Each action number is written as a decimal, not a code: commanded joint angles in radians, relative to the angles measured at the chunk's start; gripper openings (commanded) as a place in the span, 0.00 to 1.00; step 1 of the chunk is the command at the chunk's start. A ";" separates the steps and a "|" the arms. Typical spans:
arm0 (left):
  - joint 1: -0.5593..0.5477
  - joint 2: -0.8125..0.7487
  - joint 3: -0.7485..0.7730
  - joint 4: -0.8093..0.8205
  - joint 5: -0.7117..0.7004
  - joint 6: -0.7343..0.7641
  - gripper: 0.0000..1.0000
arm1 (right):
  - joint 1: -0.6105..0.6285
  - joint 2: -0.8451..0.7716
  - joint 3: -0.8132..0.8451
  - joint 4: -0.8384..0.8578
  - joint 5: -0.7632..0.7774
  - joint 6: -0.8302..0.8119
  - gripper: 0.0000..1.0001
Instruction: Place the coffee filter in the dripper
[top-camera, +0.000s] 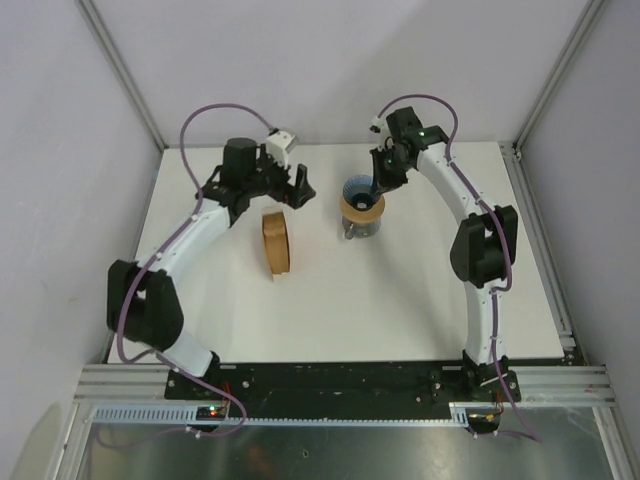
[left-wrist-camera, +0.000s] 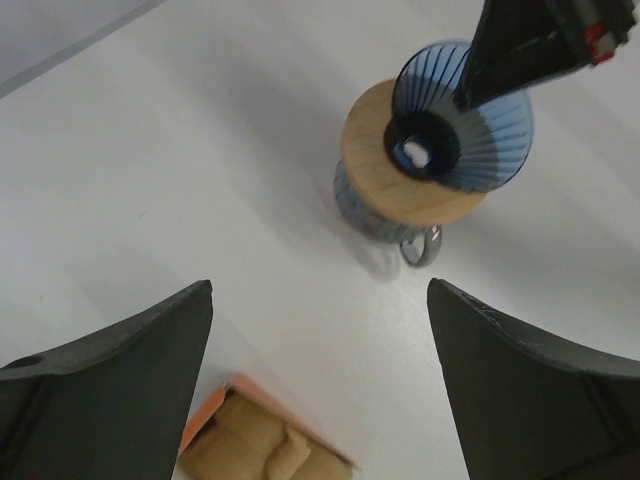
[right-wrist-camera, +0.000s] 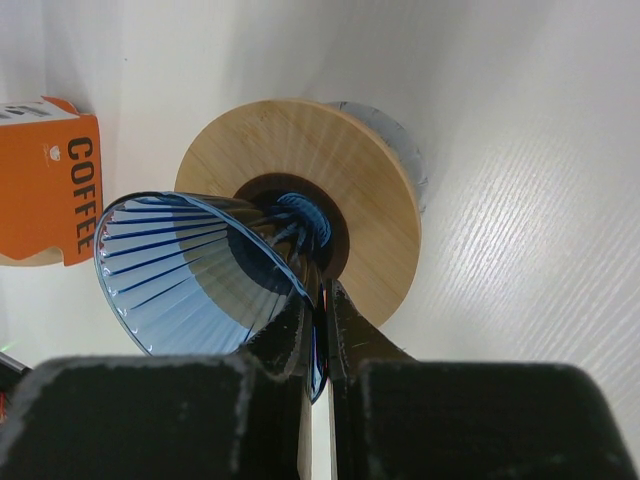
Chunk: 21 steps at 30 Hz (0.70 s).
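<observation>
The blue ribbed dripper leans tilted with its tip in the hole of the tan wooden collar, which lies on top of the glass jug. My right gripper is shut on the dripper's rim, one finger inside the cone and one outside. My left gripper is open and empty above the table, left of the dripper and just past the filter stack. No single loose coffee filter shows in any view.
A thick upright stack of brown filters in an orange sleeve stands left of the jug; it shows between my left fingers and at the left edge of the right wrist view. Frame posts stand at the table's back corners.
</observation>
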 joint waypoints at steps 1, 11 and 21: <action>-0.072 0.100 0.152 0.020 0.045 -0.065 0.93 | 0.002 0.007 -0.074 -0.058 0.078 -0.012 0.00; -0.201 0.355 0.401 -0.070 -0.011 -0.149 0.89 | 0.011 -0.021 -0.105 -0.080 0.065 -0.004 0.00; -0.221 0.447 0.447 -0.144 -0.035 -0.134 0.50 | -0.019 -0.048 -0.198 -0.014 0.009 0.008 0.00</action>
